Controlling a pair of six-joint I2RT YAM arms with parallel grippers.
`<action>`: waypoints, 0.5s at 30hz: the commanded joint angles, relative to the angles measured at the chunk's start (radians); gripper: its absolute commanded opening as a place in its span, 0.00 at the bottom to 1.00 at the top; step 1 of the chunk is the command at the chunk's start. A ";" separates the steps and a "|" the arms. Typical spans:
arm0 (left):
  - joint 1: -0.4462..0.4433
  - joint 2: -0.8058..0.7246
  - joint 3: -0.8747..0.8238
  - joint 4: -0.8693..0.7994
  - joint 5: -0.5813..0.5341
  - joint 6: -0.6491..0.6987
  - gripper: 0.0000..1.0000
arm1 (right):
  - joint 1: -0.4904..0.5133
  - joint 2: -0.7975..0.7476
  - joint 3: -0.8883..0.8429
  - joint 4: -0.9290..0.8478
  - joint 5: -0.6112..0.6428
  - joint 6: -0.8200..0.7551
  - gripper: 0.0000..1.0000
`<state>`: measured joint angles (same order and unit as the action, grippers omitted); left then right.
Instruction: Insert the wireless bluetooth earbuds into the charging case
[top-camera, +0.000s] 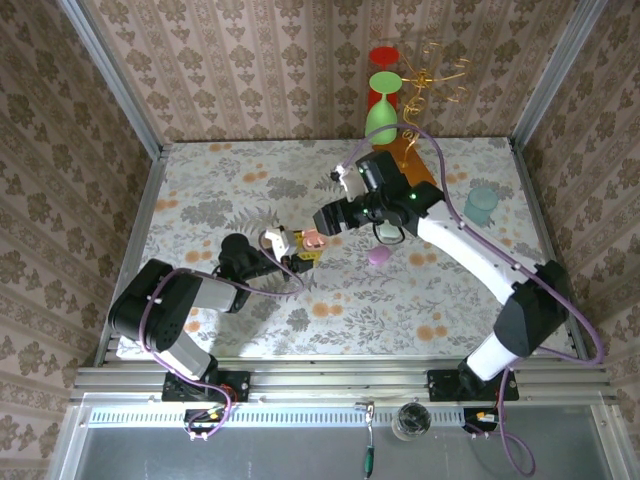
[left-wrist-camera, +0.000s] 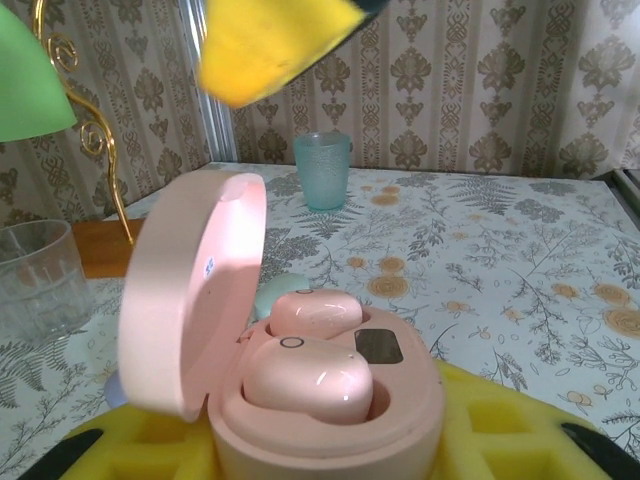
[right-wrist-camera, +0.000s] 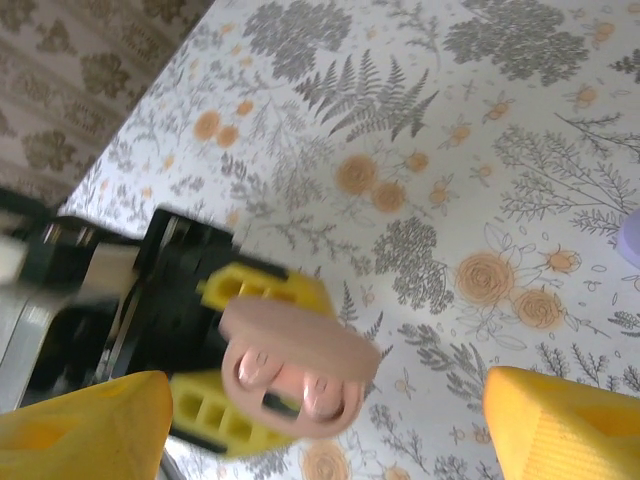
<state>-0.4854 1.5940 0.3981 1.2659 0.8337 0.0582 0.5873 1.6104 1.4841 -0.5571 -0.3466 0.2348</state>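
My left gripper (left-wrist-camera: 320, 455) is closed on the pink charging case (left-wrist-camera: 190, 300). Its lid stands open, and both earbuds (left-wrist-camera: 308, 380) sit in their wells. My right gripper (right-wrist-camera: 322, 425) hangs wide open just above the case and touches nothing.

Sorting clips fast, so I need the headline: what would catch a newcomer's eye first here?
The open pink charging case, near mid-table, clamped in the left gripper, with two glossy pink earbuds seated inside. Right above it hangs the right gripper, its yellow jaws spread wide. A teal cup stands behind.
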 joint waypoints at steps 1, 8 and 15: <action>-0.013 0.009 0.019 0.034 0.012 0.028 0.34 | -0.011 0.076 0.074 -0.062 0.021 0.102 0.83; -0.013 -0.010 0.034 0.034 -0.058 -0.074 0.33 | -0.016 0.098 0.056 -0.102 0.018 0.071 0.83; -0.014 -0.024 0.059 0.035 -0.067 -0.153 0.34 | -0.064 0.016 -0.048 0.000 -0.124 0.188 0.82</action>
<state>-0.4980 1.5940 0.4248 1.2655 0.7765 -0.0357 0.5457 1.6821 1.4647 -0.6014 -0.3885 0.3511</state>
